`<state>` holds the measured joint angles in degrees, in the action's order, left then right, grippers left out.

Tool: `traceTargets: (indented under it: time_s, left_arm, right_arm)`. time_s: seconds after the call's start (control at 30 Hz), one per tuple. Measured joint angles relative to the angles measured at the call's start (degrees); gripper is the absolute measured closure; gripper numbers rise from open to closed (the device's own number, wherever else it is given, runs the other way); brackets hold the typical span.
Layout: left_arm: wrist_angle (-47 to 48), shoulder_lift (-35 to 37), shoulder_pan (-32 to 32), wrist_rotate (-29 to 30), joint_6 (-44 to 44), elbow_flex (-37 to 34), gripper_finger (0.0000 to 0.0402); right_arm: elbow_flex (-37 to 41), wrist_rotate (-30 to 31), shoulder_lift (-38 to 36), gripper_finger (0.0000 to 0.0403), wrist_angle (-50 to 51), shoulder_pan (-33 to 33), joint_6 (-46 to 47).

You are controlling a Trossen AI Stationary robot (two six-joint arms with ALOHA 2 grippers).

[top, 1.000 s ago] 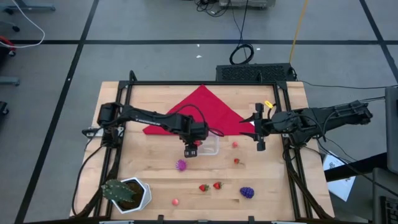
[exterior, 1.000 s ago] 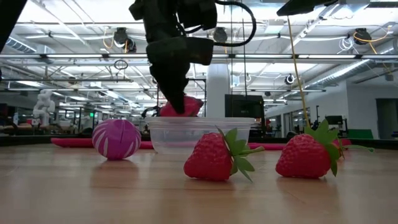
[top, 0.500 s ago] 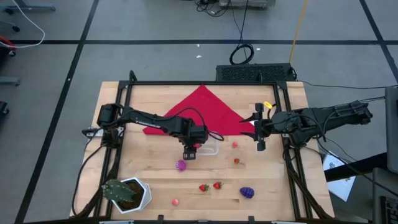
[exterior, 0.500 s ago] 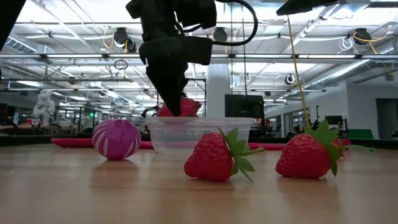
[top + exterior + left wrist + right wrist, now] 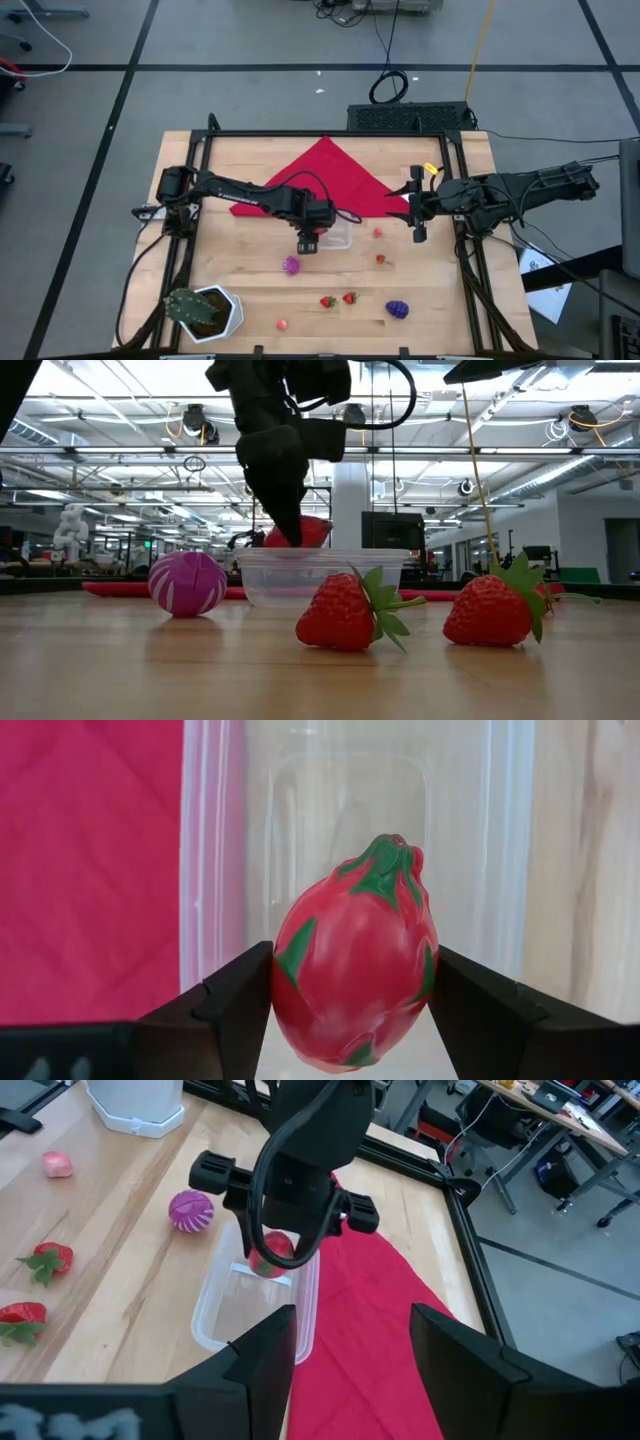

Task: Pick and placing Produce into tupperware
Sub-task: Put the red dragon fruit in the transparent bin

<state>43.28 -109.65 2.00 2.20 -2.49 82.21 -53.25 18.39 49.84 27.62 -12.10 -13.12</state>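
Fingers of the left gripper clamp a red-and-green toy fruit, shaped like a dragon fruit, from both sides. Directly beneath this claw sits the clear tupperware, and in the low view the fruit hangs just above the tub's rim, not yet inside. A red cloth lies beside the tub on the far side of the claw, its edge just beside the tub's wall. Just nearer the table's front than the claw rests a purple ball. Farther off toward the front lie two strawberries, a purple grape bunch and a small pink piece, with a green plant in a white pot at the front left corner. Two small red fruits sit between the tub and the right gripper, which hovers well apart at the table's right side with its fingers spread and empty.
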Motion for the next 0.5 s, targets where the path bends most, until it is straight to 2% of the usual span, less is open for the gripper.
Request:
traceTargets:
  time_s: [0.5]
  left_arm:
    - [-1.7,0.0,-0.5,-0.5,-0.4,-4.3,0.0160]
  right_arm:
    - [0.0,0.0,0.0,0.0216,0.0,0.0,0.0]
